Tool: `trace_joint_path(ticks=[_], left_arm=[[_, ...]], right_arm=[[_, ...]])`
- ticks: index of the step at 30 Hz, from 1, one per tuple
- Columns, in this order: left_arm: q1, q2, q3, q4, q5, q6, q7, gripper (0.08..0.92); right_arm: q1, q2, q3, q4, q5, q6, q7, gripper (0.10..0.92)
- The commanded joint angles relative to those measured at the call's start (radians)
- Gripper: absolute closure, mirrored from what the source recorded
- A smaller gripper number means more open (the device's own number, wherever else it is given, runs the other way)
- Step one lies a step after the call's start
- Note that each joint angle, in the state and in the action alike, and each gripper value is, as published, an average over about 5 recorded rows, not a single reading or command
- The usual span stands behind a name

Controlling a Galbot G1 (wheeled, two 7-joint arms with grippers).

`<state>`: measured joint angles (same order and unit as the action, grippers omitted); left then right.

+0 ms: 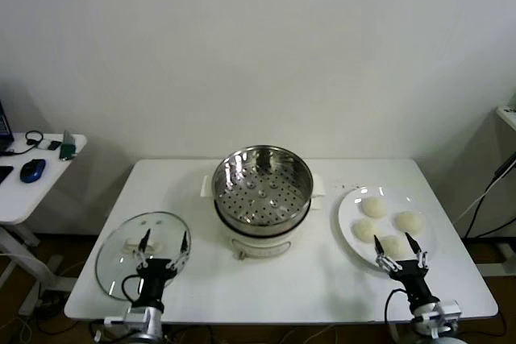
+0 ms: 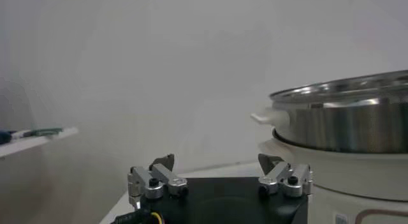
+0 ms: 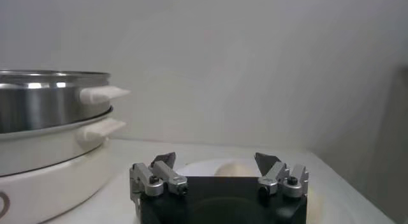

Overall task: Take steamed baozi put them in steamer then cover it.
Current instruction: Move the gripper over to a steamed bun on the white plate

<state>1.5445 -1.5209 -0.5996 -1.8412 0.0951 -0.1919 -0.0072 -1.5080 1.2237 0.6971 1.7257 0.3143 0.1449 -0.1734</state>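
Note:
Several cream-white baozi (image 1: 373, 206) lie on a white plate (image 1: 347, 213) at the table's right. The steel steamer (image 1: 261, 186) stands empty on its white cooker base (image 1: 256, 243) at the table's middle. It also shows in the left wrist view (image 2: 347, 120) and in the right wrist view (image 3: 44, 107). My right gripper (image 1: 398, 249) is open and empty at the plate's near edge, with one baozi (image 3: 234, 169) just ahead of it. My left gripper (image 1: 164, 245) is open and empty over the near part of the glass lid (image 1: 129, 249).
The glass lid with a white handle (image 1: 133, 242) lies flat at the table's front left. A side desk (image 1: 24, 187) with a mouse and cables stands to the far left. A wall is close behind the table.

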Motion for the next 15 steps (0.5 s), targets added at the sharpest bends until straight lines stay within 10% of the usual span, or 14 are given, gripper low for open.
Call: trace_joint_path(ticks=[1,15], left_arm=[[0.000,0.003,0.003,0.001,0.018,-0.007,-0.004,0.177],[-0.012,0.009,0.040,0.004,0.051,-0.017,-0.029,0.177]], right_arm=[[0.076,-0.136,0.002,0.002,-0.052,-0.082,-0.074,0.203],[0.444,-0.757,-0.176,-0.267,-0.199,-0.264,-0.640,0.203]])
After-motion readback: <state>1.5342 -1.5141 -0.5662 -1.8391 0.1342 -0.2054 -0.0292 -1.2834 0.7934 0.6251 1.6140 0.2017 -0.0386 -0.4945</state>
